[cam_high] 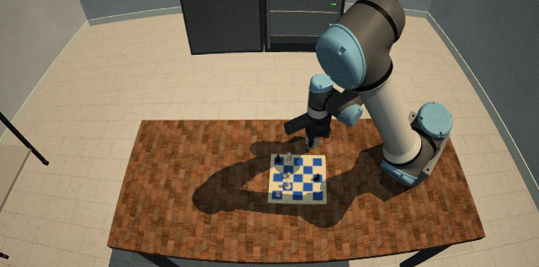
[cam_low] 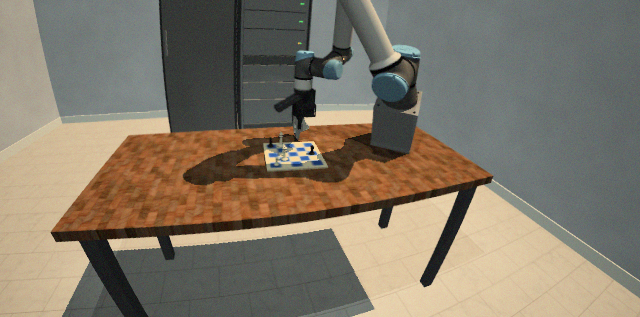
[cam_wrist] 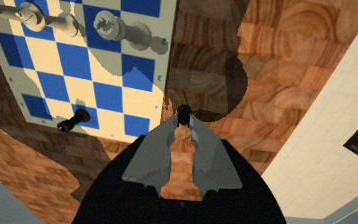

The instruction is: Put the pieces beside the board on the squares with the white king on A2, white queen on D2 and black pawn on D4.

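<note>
My gripper (cam_high: pixel 308 148) (cam_low: pixel 297 136) (cam_wrist: pixel 183 114) is shut on the black pawn (cam_wrist: pixel 183 111), low over the table just beyond the board's back edge. Whether the pawn touches the table cannot be told. The white king (cam_high: pixel 289 158) (cam_low: pixel 281 141) (cam_wrist: pixel 109 26) stands upright on A2 of the board (cam_high: pixel 298 202) (cam_wrist: pixel 166 60). A white piece (cam_high: pixel 287 185), seemingly the queen, stands on D2; its kind is too small to tell. D4 (cam_high: pixel 307 187) is bare.
A black piece (cam_high: pixel 278 159) (cam_low: pixel 270 142) stands on A1 and another black piece (cam_high: pixel 317 178) (cam_low: pixel 312 149) (cam_wrist: pixel 82 116) on C5. A white piece (cam_high: pixel 288 176) stands on C2, right beside D2, and a white piece (cam_high: pixel 278 194) on E1.
</note>
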Robot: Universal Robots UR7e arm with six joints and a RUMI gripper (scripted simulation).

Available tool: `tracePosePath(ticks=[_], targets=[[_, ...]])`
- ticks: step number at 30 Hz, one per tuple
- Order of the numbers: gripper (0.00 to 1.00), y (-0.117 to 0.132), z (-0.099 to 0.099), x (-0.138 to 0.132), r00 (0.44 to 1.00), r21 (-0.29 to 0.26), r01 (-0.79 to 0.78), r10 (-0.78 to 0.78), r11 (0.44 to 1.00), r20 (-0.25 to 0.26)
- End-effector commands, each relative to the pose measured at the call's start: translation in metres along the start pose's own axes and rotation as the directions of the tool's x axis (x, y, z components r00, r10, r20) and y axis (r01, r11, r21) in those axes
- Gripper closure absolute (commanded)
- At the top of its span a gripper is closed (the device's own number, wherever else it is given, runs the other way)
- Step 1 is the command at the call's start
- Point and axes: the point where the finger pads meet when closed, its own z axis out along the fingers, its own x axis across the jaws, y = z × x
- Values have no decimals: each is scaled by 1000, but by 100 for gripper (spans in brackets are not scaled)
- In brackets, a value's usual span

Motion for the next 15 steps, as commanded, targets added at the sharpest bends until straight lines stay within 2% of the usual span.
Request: tracePosePath(ticks=[1,15], targets=[[100,0,0,0,1000,1,0,0,1000,-1],[100,0,-6,0,1000,1,0,0,1000,-1]])
